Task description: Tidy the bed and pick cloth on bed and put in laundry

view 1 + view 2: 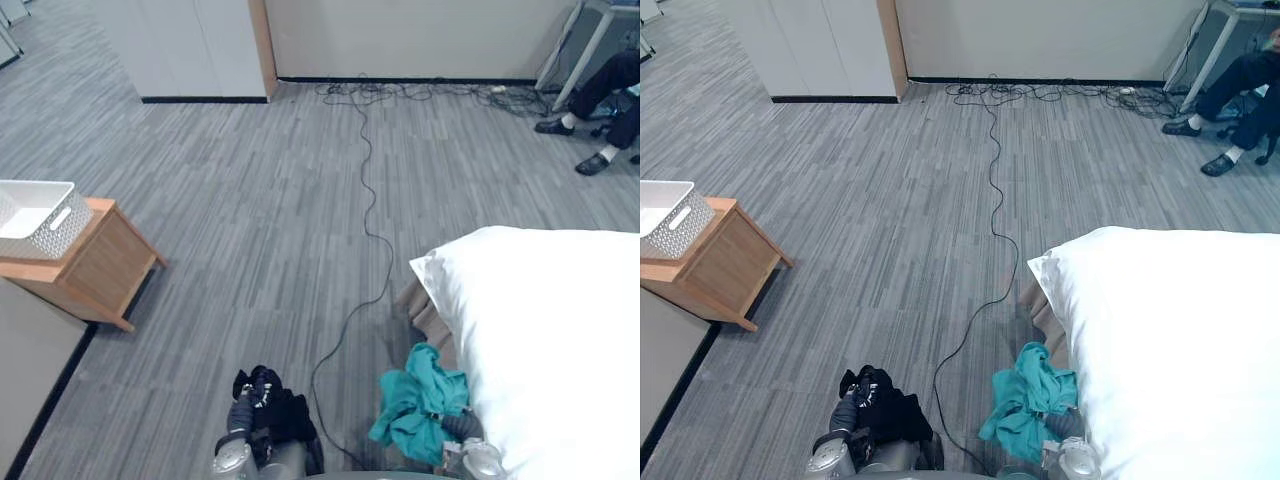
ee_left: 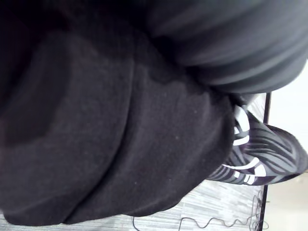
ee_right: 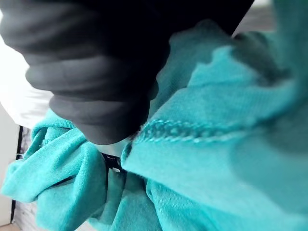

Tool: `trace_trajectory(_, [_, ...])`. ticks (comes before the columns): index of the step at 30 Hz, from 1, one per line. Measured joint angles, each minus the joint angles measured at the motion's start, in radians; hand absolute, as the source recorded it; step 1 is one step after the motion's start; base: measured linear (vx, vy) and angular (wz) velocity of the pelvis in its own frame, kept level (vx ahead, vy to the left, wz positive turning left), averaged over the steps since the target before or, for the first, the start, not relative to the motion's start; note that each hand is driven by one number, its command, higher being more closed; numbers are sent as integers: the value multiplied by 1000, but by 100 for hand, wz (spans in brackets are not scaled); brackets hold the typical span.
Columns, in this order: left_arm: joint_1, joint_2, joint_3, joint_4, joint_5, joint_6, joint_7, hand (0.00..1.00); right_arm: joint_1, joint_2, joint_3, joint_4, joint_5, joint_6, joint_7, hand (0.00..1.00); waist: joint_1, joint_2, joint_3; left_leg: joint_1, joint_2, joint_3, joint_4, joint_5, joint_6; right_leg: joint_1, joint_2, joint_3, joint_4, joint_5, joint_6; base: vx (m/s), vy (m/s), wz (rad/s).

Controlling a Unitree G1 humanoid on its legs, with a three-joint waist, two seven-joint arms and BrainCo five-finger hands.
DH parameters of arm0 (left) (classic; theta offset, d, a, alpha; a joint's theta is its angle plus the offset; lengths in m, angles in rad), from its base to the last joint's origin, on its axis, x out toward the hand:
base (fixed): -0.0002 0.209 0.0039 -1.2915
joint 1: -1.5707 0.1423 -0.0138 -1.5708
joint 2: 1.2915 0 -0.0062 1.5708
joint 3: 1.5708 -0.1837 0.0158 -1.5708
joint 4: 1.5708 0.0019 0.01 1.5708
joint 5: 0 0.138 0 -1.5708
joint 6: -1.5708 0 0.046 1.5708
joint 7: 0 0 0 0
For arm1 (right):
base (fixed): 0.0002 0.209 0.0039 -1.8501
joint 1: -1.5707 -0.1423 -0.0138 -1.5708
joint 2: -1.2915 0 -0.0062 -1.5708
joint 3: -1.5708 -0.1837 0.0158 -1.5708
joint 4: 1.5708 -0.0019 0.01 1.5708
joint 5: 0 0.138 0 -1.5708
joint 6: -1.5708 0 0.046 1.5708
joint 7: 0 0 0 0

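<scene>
Floor (image 1: pixel 250 200); bed (image 1: pixel 560 330) right; black cloth (image 1: pixel 288 410) hides left hand (image 1: pixel 240 418) grip, teal cloth (image 1: pixel 420 400) right hand (image 1: pixel 460 427) grip.

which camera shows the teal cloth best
Left eye view: the whole teal cloth shows bunched up, with its outline clear, beside the white bed. The right eye view shows nearly the same. The right wrist view gives close folds and a stitched hem, not the outline. The left wrist view looks onto a black cloth.

A bunched teal cloth (image 1: pixel 1028 402) shows just beside the white bed (image 1: pixel 1180 340), a black cloth (image 1: pixel 885 406) apart on its left.
</scene>
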Motion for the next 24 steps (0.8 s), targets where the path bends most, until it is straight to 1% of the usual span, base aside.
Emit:
trace_trajectory(1, [-1, 2, 1, -1, 3, 1, 0, 100, -2, 2, 2, -1, -2, 1, -1, 100, 7, -2, -5, -16, -6, 16, 36, 53, 40, 4, -17, 5, -2, -21, 14, 432, 284, -15])
trace_trajectory(2, [1, 5, 6, -11, 3, 1, 1, 100, -1, 10, 1, -1, -12, 2, -1, 100, 20, -32, -16, -34, -37, 32, 72, 49, 67, 12, -54, 5, -14, -31, 30, 384, 242, -10])
trace_trajectory(3, [5, 4, 8, -21, 3, 1, 2, 100, 1, 15, 4, -1, -20, 2, 0, 100, 21, -50, -24, -41, -59, 32, 80, 35, 89, 15, -71, 2, -13, -29, 33, 575, 222, 14])
trace_trajectory(4, [8, 4, 6, -43, 3, 3, 1, 100, 7, 31, 2, -8, -41, 2, 1, 100, 20, -71, -30, -37, -96, 32, 101, 2, 138, -18, -108, 0, 94, -29, 47, 496, 174, 25])
trace_trajectory(5, [10, 4, 4, -54, 3, 3, 1, 100, 2, 34, 2, -10, -47, 2, 1, 100, 22, -74, -30, -25, -103, 31, 107, -15, 144, -39, -116, 2, 167, -30, 59, 597, 215, 25])
trace_trajectory(6, [13, 5, 4, -65, 3, 3, 1, 100, 1, 36, 2, -10, -53, 2, 1, 100, 23, -76, -28, -5, -110, 31, 110, -32, 147, -69, -124, 4, 260, -27, 83, 515, 208, 10])
trace_trajectory(7, [28, 16, 0, -101, 3, 3, 2, 100, -3, 44, 3, -18, -71, 2, 1, 100, 17, -80, -19, 97, -126, 13, 96, -75, 167, -174, -137, 53, 605, 68, 226, 531, 205, 12])
trace_trajectory(8, [31, 24, -4, -112, 3, 3, 2, 100, -4, 49, 3, -31, -74, 2, 1, 100, 15, -77, -15, 140, -128, -3, 90, -92, 169, -208, -128, 66, 725, 86, 223, 644, 216, 20])
trace_trajectory(9, [32, 31, -10, -118, 4, 4, 3, 100, 3, 51, 4, -51, -80, 2, 1, 100, 12, -75, -13, 198, -127, -19, 73, -108, 172, -251, -113, 66, 871, 76, 212, 437, 110, 29])
trace_trajectory(10, [32, 37, -17, -123, 4, 4, 4, 100, 7, 51, 4, -65, -82, 2, 2, 100, 7, -71, -12, 241, -126, -37, 55, -113, 174, -280, -106, 52, 946, 64, 192, 550, 92, 74])
trace_trajectory(11, [28, 52, -21, -145, 5, 3, 4, 100, 11, 48, 3, -112, -91, 2, 1, 100, -16, -54, -1, 330, -121, -90, 0, -121, 180, -344, -102, -26, 1013, 18, 120, 557, 26, 84])
trace_trajectory(12, [19, 58, -20, -155, 5, 3, 5, 100, 9, 44, 2, -142, -98, 1, 1, 100, -26, -55, 1, 368, -110, -112, -23, -132, 172, -392, -100, -69, 995, -15, 89, 548, -12, 89])
trace_trajectory(13, [8, 65, -20, -158, 5, 3, 5, 100, 4, 40, 2, -171, -100, 1, 2, 100, -30, -43, 7, 398, -94, -135, -35, -147, 162, -443, -95, -113, 936, -37, 58, 645, -111, 70])
trace_trajectory(14, [-9, 69, -19, -157, 5, 3, 5, 100, -7, 33, 2, -196, -100, 1, 2, 100, -37, -26, 17, 431, -63, -163, -40, -172, 148, -501, -83, -154, 807, -50, 38, 533, -135, 68])
trace_trajectory(15, [-17, 70, -20, -155, 5, 4, 5, 100, -12, 29, 2, -204, -100, 0, 2, 100, -41, -21, 19, 443, -49, -178, -40, -181, 143, -524, -78, -167, 708, -40, 38, 551, -168, 79])
trace_trajectory(16, [-30, 72, -20, -153, 6, 4, 5, 100, -19, 26, 0, -210, -100, 0, 2, 100, -45, -21, 20, 459, -33, -196, -41, -187, 134, -544, -70, -164, 509, 4, 45, 466, -203, 93])
trace_trajectory(17, [-53, 73, -18, -136, 6, 3, 5, 100, -19, 27, -7, -218, -101, 1, 1, 100, -49, -24, 19, 483, -16, -212, -41, -198, 117, -556, -73, -141, 258, 91, 57, 775, -383, 115])
trace_trajectory(18, [-62, 71, -15, -128, 6, 3, 5, 100, -22, 28, -6, -229, -103, 2, 2, 100, -50, -29, 21, 520, 1, -225, -41, -217, 85, -579, -80, -78, 126, 152, 89, 815, -416, 106])
trace_trajectory(19, [-60, 71, -12, -126, 7, 3, 5, 100, -22, 29, -4, -237, -114, 4, 4, 100, -53, -35, 23, 544, 8, -230, -41, -228, 68, -582, -85, -53, 97, 163, 98, 877, -478, 100])
trace_trajectory(20, [-44, 73, 1, -123, 7, 3, 5, 100, -21, 26, 4, -246, -125, 4, 8, 100, -60, -52, 24, 601, 20, -240, -35, -248, 37, -577, -101, -25, 109, 201, 104, 764, -402, 86])
trace_trajectory(21, [-32, 49, 15, -105, 7, 4, 7, 100, -27, 9, 5, -242, -139, 13, 16, 100, -62, -6, 21, 624, 78, -245, 13, -250, 25, -577, -64, -30, 214, 312, 85, 750, -403, 78])
trace_trajectory(22, [-22, 36, 15, -105, 7, 4, 7, 100, -35, 2, 5, -243, -144, 15, 21, 100, -62, 16, 16, 608, 107, -248, 66, -239, 14, -576, -44, -35, 249, 327, 68, 730, -401, 43])
trace_trajectory(23, [-11, 5, 19, -105, 6, 1, 7, 100, -57, -20, 8, -243, -149, 18, 25, 100, -54, 69, 15, 543, 168, -247, 219, -190, 8, -566, -8, -78, 306, 270, 22, 703, -442, 25])
trace_trajectory(24, [-8, -7, 25, -101, 4, 2, 6, 100, -79, -21, 27, -242, -150, 20, 25, 100, -47, 80, 19, 442, 205, -246, 411, -56, 13, -536, 21, -98, 328, 221, -25, 706, -471, 17])
